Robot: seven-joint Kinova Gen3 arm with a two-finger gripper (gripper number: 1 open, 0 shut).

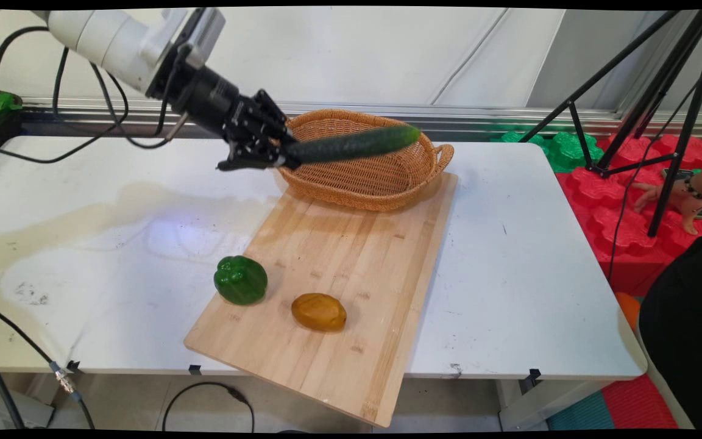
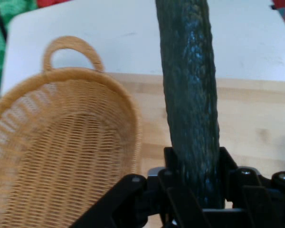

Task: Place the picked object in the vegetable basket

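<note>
My gripper (image 1: 283,155) is shut on one end of a long dark green cucumber (image 1: 354,144), holding it roughly level in the air above the wicker basket (image 1: 363,183). In the hand view the cucumber (image 2: 190,95) runs straight up from between the black fingers (image 2: 228,166), with the basket (image 2: 57,156) lying to its left and empty. The basket stands at the far end of the wooden cutting board (image 1: 339,268).
A green bell pepper (image 1: 241,280) sits at the board's near left edge and a yellow-brown mango (image 1: 319,312) lies on the board beside it. A black tripod (image 1: 662,122) and a person's hand (image 1: 674,198) are off the table's right side.
</note>
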